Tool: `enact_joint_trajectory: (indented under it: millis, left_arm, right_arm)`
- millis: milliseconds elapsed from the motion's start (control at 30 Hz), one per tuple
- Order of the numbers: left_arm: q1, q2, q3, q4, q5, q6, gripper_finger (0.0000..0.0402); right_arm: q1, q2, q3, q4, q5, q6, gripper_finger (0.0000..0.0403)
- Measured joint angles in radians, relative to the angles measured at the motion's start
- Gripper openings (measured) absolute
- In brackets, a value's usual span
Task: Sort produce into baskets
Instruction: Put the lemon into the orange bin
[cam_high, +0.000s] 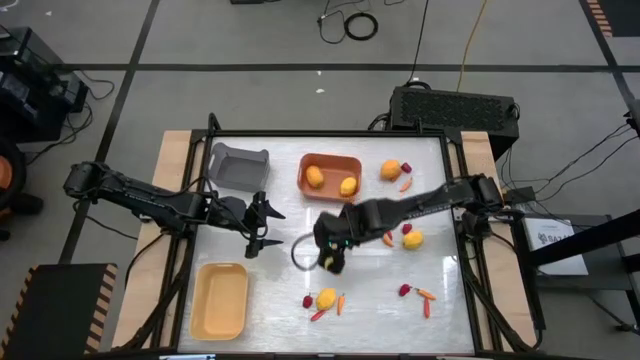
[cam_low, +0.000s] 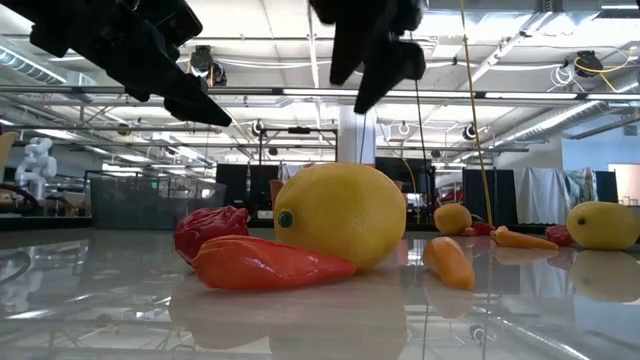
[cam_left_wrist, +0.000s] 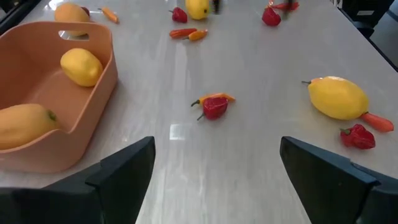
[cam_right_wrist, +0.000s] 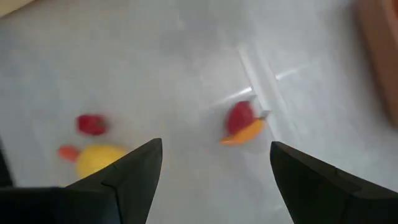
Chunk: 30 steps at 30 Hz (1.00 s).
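High view: the left gripper (cam_high: 262, 223) is held over the tabletop (cam_high: 270, 290), fingers spread apart and empty. The grey basket (cam_high: 240, 165) lies just behind it, and the pale yellow basket (cam_high: 220, 300) sits empty to its near side. The right gripper (cam_high: 330, 250) hangs near the tabletop's middle, fingers likewise apart with nothing between them. The orange basket (cam_high: 329, 177) is placed just beyond it and holds two yellow fruits (cam_high: 315, 178). Loose produce lies nearer the front edge from this gripper: a yellow fruit (cam_high: 326, 298) with red pieces beside it.

Low view: both grippers are seen raised clear of the tabletop; a large yellow fruit (cam_low: 340, 215) rests below them, touching a red-orange stick (cam_low: 265, 263).

Left wrist view: ahead of the parted fingers (cam_left_wrist: 124, 171), a red berry (cam_left_wrist: 214, 107) and an orange stick lie together.

Right wrist view: beyond the parted fingers (cam_right_wrist: 134, 165), a red berry (cam_right_wrist: 239, 118) touching an orange stick is noted.
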Motion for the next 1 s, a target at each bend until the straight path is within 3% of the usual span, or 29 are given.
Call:
enact_joint_trajectory:
  millis: [133,400,800,1000]
  left_arm:
    - [0.0,0.0,0.0,0.0,0.0,-0.001,0.0352]
    - [-0.056,0.0,0.0,-0.001,0.0,-0.027,0.0352]
    - [-0.171,0.0,0.0,0.0,-0.032,-0.052,0.0352]
    - [-0.177,0.0,0.0,0.0,-0.06,-0.049,0.0352]
  right_arm:
    - [0.071,0.0,0.0,0.048,0.0,-0.101,0.0287]
    - [0.171,0.0,0.0,0.141,0.013,-0.507,0.0287]
    - [0.23,0.042,-0.002,0.242,0.026,-0.675,0.0287]
    - [0.257,0.143,-0.005,0.295,-0.075,-0.856,0.0287]
